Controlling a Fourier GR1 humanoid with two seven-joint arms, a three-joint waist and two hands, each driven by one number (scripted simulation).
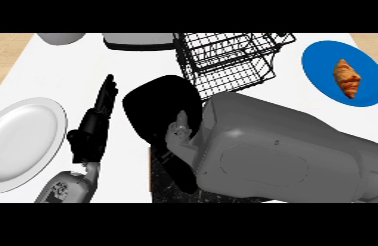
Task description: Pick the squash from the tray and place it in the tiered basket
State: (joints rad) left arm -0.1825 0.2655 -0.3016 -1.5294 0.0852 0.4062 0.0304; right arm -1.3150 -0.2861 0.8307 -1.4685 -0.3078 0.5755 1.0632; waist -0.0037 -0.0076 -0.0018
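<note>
The right hand hangs before the tiered basket, fingers unreadable, while the left hand rests straight-fingered.

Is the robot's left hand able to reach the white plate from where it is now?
Probably yes. The left hand is held open above the counter just beside the white plate, at the plate's right rim, and nothing lies between them. A short sideways move toward the left looks enough.

My left hand is held edge-on above the desk, fingers pointing away. A plate sits left of my fingers, the tiered basket beyond them to the right, and the croissant rests on its plate far right.
</note>
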